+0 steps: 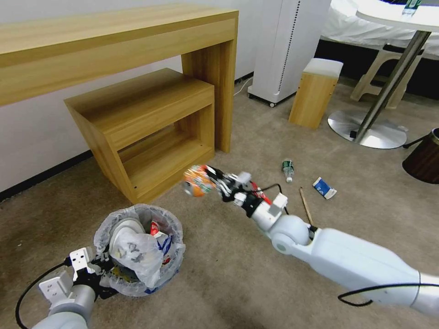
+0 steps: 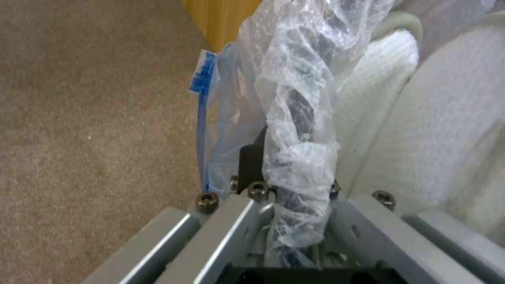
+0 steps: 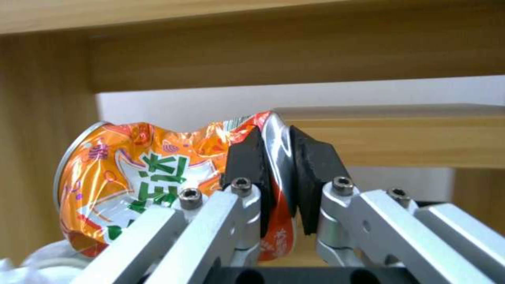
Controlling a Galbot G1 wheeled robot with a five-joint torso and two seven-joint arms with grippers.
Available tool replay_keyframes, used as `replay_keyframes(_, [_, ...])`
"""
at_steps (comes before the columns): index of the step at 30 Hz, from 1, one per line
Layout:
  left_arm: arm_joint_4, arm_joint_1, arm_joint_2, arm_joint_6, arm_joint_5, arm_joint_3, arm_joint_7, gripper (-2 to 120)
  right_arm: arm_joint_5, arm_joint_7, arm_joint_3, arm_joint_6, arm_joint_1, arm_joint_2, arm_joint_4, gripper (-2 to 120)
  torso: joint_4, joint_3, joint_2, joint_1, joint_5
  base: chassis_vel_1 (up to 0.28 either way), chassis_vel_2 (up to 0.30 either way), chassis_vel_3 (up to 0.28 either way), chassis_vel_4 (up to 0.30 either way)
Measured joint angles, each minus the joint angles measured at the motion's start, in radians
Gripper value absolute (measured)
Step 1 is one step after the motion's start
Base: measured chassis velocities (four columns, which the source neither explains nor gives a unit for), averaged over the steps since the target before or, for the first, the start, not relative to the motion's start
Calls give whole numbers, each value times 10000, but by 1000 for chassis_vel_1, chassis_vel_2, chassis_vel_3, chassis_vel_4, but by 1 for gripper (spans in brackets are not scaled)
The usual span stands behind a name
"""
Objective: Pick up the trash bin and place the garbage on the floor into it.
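Beige floor (image 1: pixel 238 274) lies open between both arms. Left pincer (image 2: pixel 294 189) clamps the trash bin (image 1: pixel 137 251) by its bagged rim, near the wooden desk (image 1: pixel 137 119). Right pincer (image 3: pixel 276 177), raised beyond the bin, grips a crushed orange can (image 3: pixel 152 173); a bottle (image 1: pixel 287 169) lies farther off.

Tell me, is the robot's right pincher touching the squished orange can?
Touching. In the right wrist view the right gripper has its two black pads pressed on either side of the crushed orange can's crumpled end, with no gap.
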Motion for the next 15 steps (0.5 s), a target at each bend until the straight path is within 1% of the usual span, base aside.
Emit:
replay_keyframes(1, [-85, 46, -13, 1, 0, -14, -2, 0, 6, 1, -319, -75, 238, 117, -13, 10, 1, 0, 0, 0, 0, 0, 0, 0, 0])
replay_keyframes(2, [-85, 46, -13, 1, 0, -14, -2, 0, 6, 1, -319, -75, 238, 117, -13, 10, 1, 0, 0, 0, 0, 0, 0, 0, 0])
replay_keyframes(5, [-269, 163, -37, 2, -1, -41, -3, 0, 13, 50, -1008, -215, 555, 357, -189, 10, -1, 0, 0, 0, 0, 0, 0, 0, 0])
replay_keyframes(6, [-269, 163, -37, 2, -1, -41, -3, 0, 13, 50, -1008, -215, 555, 357, -189, 10, -1, 0, 0, 0, 0, 0, 0, 0, 0])
replay_keyframes(9, [-426, 233, -72, 6, -4, -66, -4, 0, 4, 191, -1598, -317, 601, 654, -340, 10, -3, 0, 0, 0, 1, 0, 0, 0, 0])
replay_keyframes(10, [-426, 233, -72, 6, -4, -66, -4, 0, 4, 191, -1598, -317, 601, 654, -340, 10, -3, 0, 0, 0, 1, 0, 0, 0, 0])
replay_keyframes(13, [-515, 281, -116, 8, -6, -75, -7, 0, -71, 331, -2096, -411, 618, 899, -421, 10, -2, 0, 0, 0, 1, 0, 0, 0, 0])
replay_keyframes(15, [-535, 292, -136, 8, -6, -75, -9, 0, -122, 361, -2231, -424, 627, 957, -481, 10, -2, 0, 0, 0, 2, 0, 0, 0, 0])
